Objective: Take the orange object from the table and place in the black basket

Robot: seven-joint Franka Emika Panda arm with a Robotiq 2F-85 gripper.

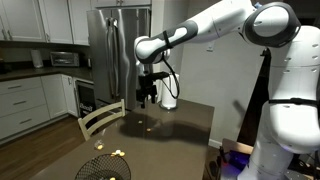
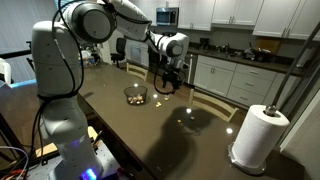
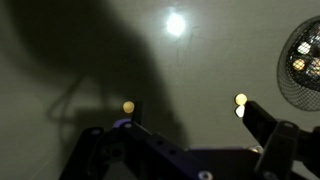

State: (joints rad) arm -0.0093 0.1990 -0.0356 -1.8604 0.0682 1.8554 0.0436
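The wrist view shows two small round orange objects on the dark brown table [image 3: 200, 70]: one [image 3: 128, 107] by the left finger and one [image 3: 240, 100] just at the tip of the right finger. My gripper [image 3: 185, 125] is open and empty, hovering above the table [image 1: 180, 125] in both exterior views [image 1: 148, 97] [image 2: 166, 86]. The round black wire-mesh basket [image 3: 304, 62] lies at the right edge of the wrist view, with small pale items inside. It also shows in both exterior views [image 1: 103, 166] [image 2: 136, 96].
A pale wooden chair [image 1: 100, 118] stands at the table's edge beside the basket. A paper towel roll [image 2: 258, 136] stands on the table's near corner. A steel fridge [image 1: 112, 55] and white kitchen cabinets [image 1: 22, 100] are behind.
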